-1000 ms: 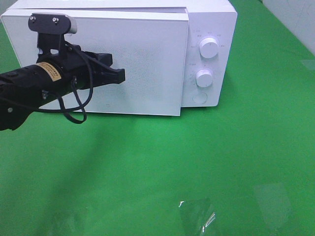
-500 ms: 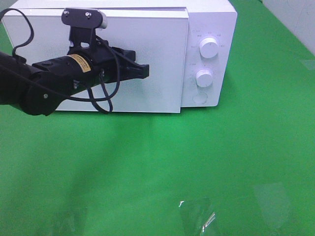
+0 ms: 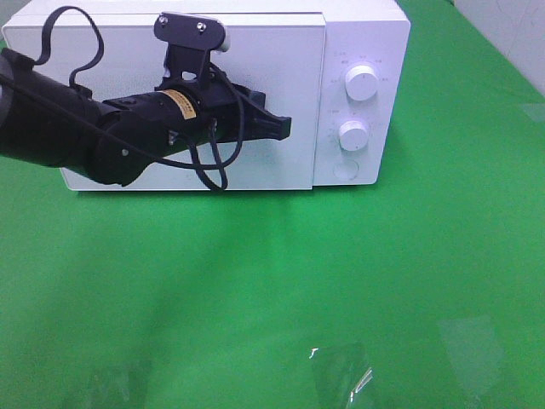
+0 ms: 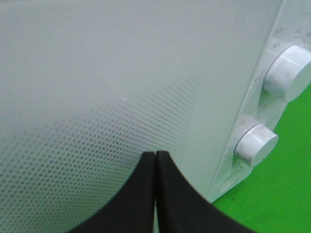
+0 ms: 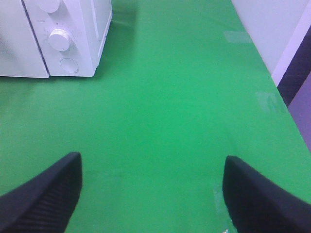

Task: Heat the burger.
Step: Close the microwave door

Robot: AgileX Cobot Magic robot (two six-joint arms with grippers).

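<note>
The burger is out of view in every frame. A white microwave [image 3: 362,34] stands at the back of the green table, with its wide door [image 3: 289,60] lying about flush against the front. My left gripper [image 3: 285,129] is shut and empty, with its black tips against the door's right half. In the left wrist view the closed gripper [image 4: 155,158] rests on the dotted door panel [image 4: 97,73]. My right gripper [image 5: 153,165] is open and empty over bare green table, well to the right of the microwave [image 5: 87,29]. It does not show in the high view.
Two white knobs [image 3: 362,83] [image 3: 352,135] and a round button [image 3: 345,170] sit on the microwave's right panel. A crumpled clear film [image 3: 341,375] lies near the table's front edge. A pale wall [image 5: 272,29] borders the table on the right.
My left arm has swept right across the microwave front, and the door has swung from ajar to about flush with the front.
</note>
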